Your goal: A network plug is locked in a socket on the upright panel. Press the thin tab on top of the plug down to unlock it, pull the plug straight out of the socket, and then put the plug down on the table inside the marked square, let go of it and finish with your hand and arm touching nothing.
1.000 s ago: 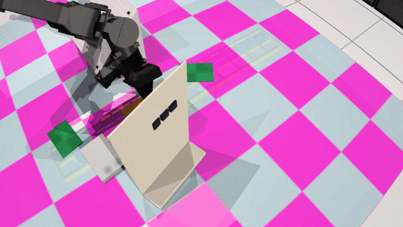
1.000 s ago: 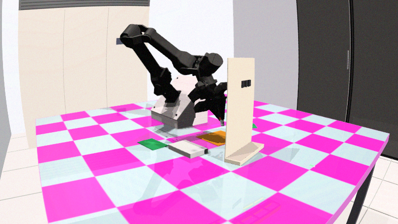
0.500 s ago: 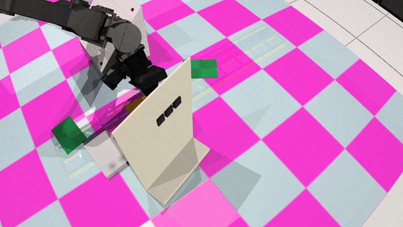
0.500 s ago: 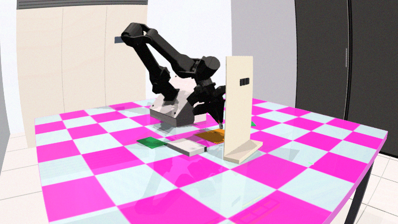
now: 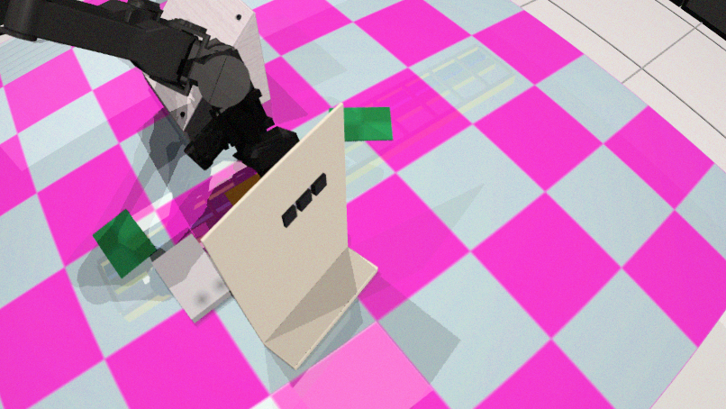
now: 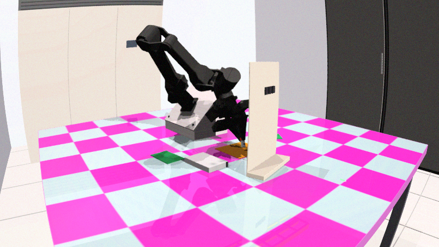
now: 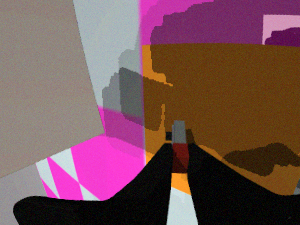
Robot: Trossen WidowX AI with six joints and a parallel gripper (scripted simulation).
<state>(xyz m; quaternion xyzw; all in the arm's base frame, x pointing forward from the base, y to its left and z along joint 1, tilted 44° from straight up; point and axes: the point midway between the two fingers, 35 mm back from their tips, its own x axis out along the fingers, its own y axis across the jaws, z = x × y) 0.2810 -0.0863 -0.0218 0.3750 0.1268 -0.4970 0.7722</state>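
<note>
My gripper (image 6: pixel 243 140) (image 7: pixel 178 149) is shut on the plug (image 6: pixel 243 143) (image 7: pixel 179 133), a small grey piece with a red part between the fingertips. The plug is out of the panel and points down, low over the orange marked square (image 5: pixel 242 190) (image 6: pixel 229 150) (image 7: pixel 225 99), near its panel-side edge. I cannot tell whether it touches the surface. The upright beige panel (image 5: pixel 276 274) (image 6: pixel 261 125) stands close beside the gripper. In the top view it hides the fingertips and the plug. The socket's front is hidden; three dark blocks (image 5: pixel 304 200) (image 6: pixel 269 90) show on the panel's far side.
A flat white box (image 5: pixel 185 277) (image 6: pixel 204 161) lies beside the orange square, near the panel. A green patch (image 5: pixel 124 246) (image 6: pixel 167 156) lies beyond the box, and another green patch (image 5: pixel 367 123) (image 6: pixel 279 136) is past the panel's other side. The panel has a foot (image 5: pixel 310 340) (image 6: pixel 272 168).
</note>
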